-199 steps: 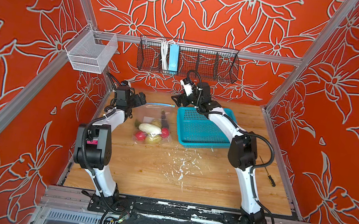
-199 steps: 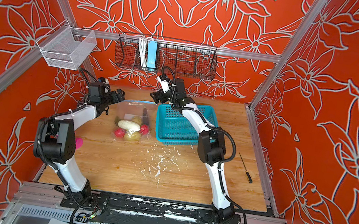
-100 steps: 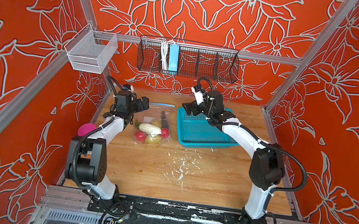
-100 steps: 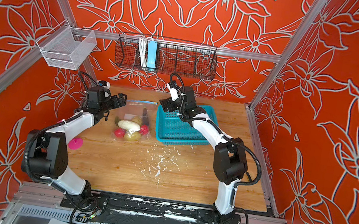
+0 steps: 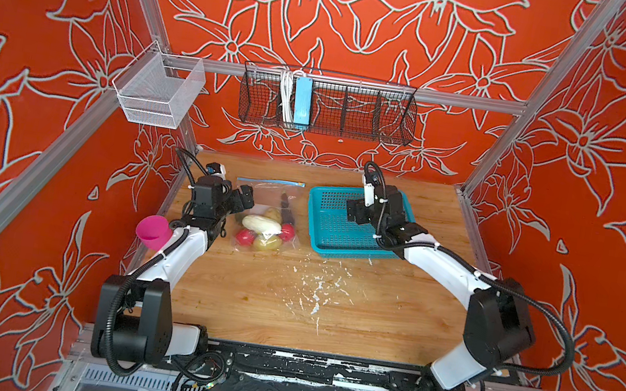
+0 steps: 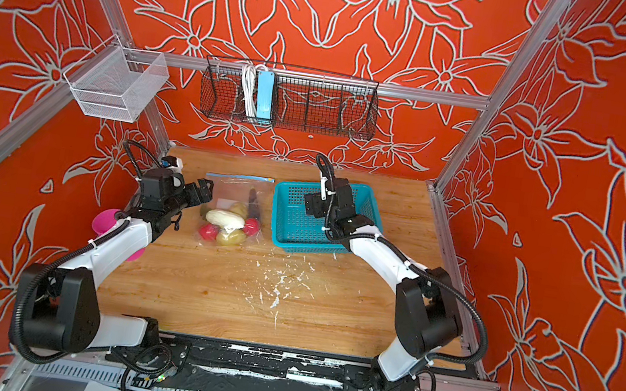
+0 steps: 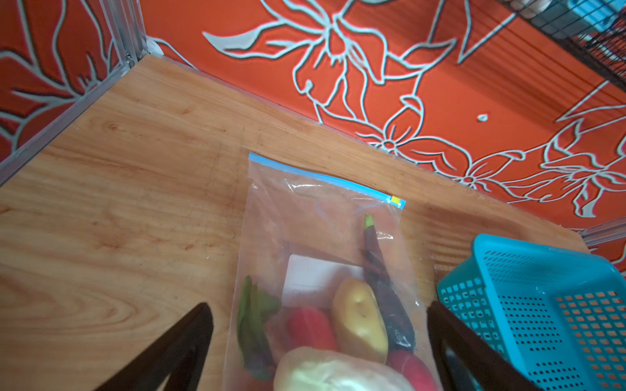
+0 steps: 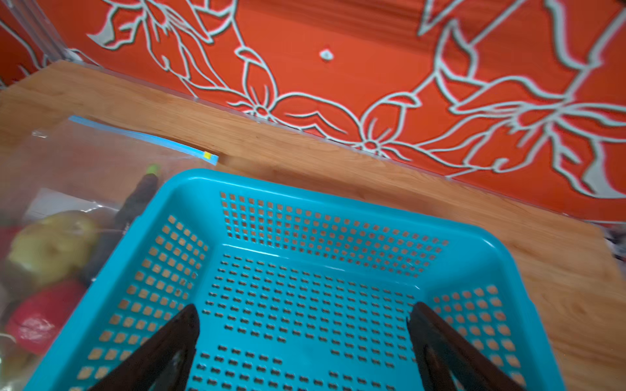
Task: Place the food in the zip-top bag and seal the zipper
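Clear plastic: the bag [image 5: 269, 198] is lying flat on the wooden table [image 5: 286, 306], at about 11 o'clock from the table's middle in both top views. The zipper [image 7: 321, 177] is running along the bag's 12 o'clock edge, with its yellow end [image 7: 394, 199] at the 3 o'clock corner. It is showing as one straight blue line, but I cannot tell whether it is pressed shut.

The food [image 5: 261, 233] is bunching inside the bag toward its 6 o'clock end. A white vegetable [image 5: 261, 223] is lying across the heap, with a potato [image 5: 273, 213] at its 12 o'clock. A red ball [image 5: 287, 232] is sitting at 3 o'clock of the heap, and a leaf [image 7: 252, 315] is lying along its 9 o'clock side.

I am holding my left gripper [image 5: 244, 199] at the bag's 9 o'clock edge, fingers [image 7: 189, 335] spread wide and clamping nothing. I cannot tell whether a tip is touching the plastic.

I am holding my right gripper [image 8: 304, 306] over the teal basket [image 5: 337, 248], fingers likewise wide apart and gripping nothing. The basket is sitting just beside the bag, at its 3 o'clock.

A pink cup [image 5: 152, 231] is standing at the bag's 8 o'clock, beside my left forearm.
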Robot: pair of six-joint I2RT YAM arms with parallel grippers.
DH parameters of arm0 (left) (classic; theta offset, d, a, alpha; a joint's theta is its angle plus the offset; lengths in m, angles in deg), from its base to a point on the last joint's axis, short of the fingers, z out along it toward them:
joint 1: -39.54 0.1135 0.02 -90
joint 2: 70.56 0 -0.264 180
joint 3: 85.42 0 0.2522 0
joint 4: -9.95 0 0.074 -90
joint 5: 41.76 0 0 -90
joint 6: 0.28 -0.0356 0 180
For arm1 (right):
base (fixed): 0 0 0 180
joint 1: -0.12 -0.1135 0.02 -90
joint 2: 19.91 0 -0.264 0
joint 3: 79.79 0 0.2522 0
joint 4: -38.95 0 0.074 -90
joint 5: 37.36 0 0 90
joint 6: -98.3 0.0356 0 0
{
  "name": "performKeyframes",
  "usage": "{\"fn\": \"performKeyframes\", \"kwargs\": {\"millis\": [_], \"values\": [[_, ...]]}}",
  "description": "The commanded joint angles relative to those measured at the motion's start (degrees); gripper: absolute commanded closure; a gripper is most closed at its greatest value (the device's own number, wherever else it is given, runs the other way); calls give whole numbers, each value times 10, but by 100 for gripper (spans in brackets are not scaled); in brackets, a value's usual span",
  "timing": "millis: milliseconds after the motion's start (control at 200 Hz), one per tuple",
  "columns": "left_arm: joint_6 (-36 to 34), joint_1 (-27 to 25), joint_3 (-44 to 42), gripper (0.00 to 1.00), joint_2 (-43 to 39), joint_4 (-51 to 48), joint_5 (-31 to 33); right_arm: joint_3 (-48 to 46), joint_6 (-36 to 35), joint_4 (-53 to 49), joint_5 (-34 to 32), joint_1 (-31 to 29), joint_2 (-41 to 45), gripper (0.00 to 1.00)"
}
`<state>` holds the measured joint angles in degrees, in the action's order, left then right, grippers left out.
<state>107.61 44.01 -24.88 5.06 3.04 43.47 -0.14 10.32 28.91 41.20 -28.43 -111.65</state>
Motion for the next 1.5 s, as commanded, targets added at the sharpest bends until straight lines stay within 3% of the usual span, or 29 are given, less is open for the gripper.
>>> {"fn": "performKeyframes", "kwargs": {"millis": [0,375,541,876,1231,1351,1496], "values": [[-9,-3,-32,3,-18,10,17,-38,-2,35,-67,1,49,2],[-25,-2,-119,3,-41,62,97,-173,-23,56,-124,5,165,2],[-12,-3,-118,3,-47,5,163,-222,-14,64,-184,10,205,2],[-16,-3,-156,3,-84,34,183,-286,-18,82,-242,29,227,2],[-61,-3,-220,3,-143,58,196,-320,-22,91,-229,58,219,2],[-95,-3,-270,3,-116,171,142,-338,-17,103,-233,65,230,2],[-90,-3,-234,3,-69,144,152,-344,2,96,-229,73,251,2]]}}
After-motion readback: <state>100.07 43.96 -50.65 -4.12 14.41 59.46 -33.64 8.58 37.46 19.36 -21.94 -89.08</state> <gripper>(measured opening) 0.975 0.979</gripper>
